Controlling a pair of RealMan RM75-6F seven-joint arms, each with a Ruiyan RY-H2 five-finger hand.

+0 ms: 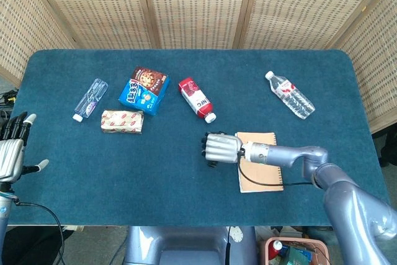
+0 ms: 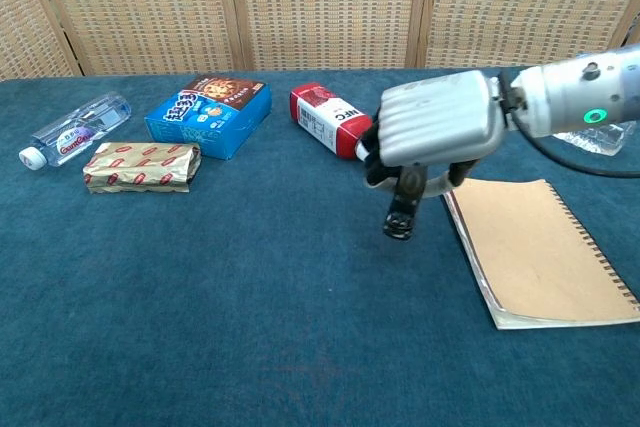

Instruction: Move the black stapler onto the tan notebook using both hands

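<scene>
My right hand (image 2: pixel 435 127) grips the black stapler (image 2: pixel 402 209) and holds it lifted off the blue table, its free end hanging down just left of the tan notebook (image 2: pixel 540 252). In the head view the same right hand (image 1: pixel 221 148) sits beside the left edge of the notebook (image 1: pixel 263 172), with the stapler mostly hidden under the fingers. My left hand (image 1: pixel 12 150) stays at the far left table edge, fingers apart and holding nothing.
A red carton (image 2: pixel 328 119), a blue biscuit box (image 2: pixel 208 112), a foil-wrapped pack (image 2: pixel 140 166) and a clear bottle (image 2: pixel 72 133) lie at the back left. Another water bottle (image 1: pixel 290 95) lies at the back right.
</scene>
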